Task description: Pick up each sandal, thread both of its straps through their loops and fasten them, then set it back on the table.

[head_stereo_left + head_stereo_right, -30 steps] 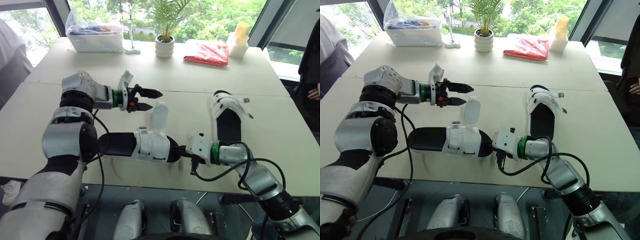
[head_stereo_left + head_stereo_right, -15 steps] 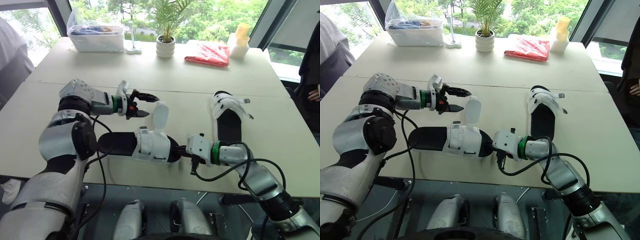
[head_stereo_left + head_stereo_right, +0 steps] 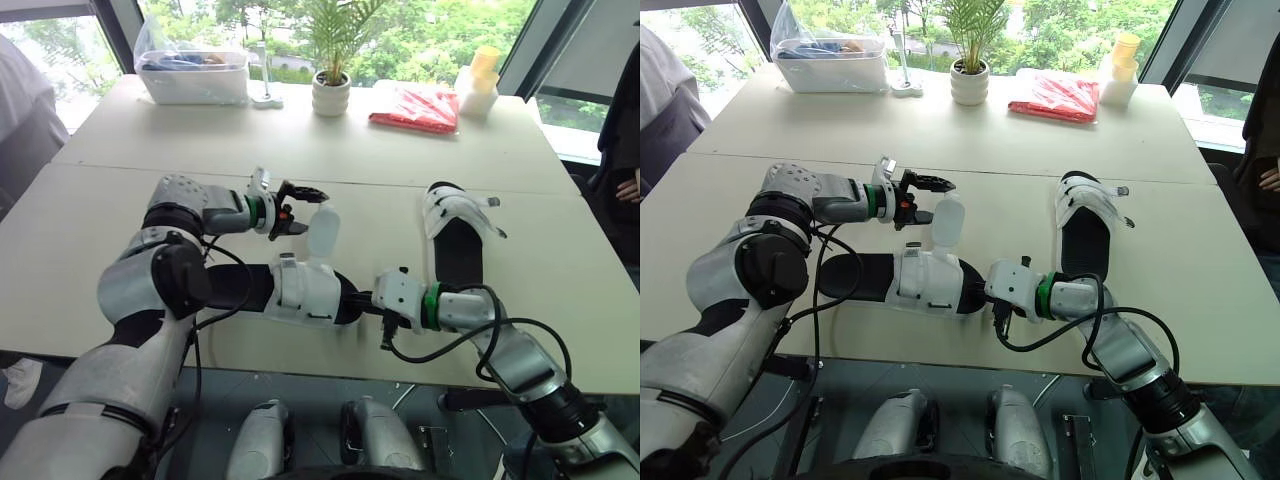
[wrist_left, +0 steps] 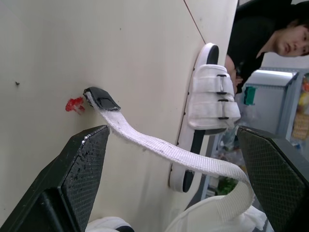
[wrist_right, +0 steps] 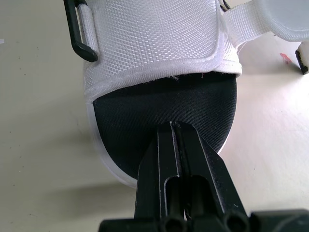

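closest in, the near sandal [image 3: 300,290] lies flat on the table [image 3: 100,230] by its front edge, toe pointing to the robot's right. the right gripper [image 5: 174,128] has its two fingers pressed together with almost no gap, tips on the toe end of the black footbed. it looks to be pinning the sandal down rather than pinching anything, though that is a judgement. one wide white strap band sits across the foot, with a black loop [image 5: 82,34] at its side that looks empty. the loose strap [image 4: 159,147] rises from the sandal and curls up. just beyond, the left gripper [image 3: 312,210] is spread wide with that strap passing between its fingers, touching neither, so it holds nothing. the strap's black tip [image 4: 99,99] hangs free just past them. this sandal therefore reads as unfinished: it is on the table, not lifted, at least this strap is unthreaded, and grasping it seems the step in hand. farther off to the right, well apart, the far sandal [image 3: 455,235] rests on the table with both straps seated in their black loops, so it appears done. what remains is likely threading, fastening and setting down the near one.
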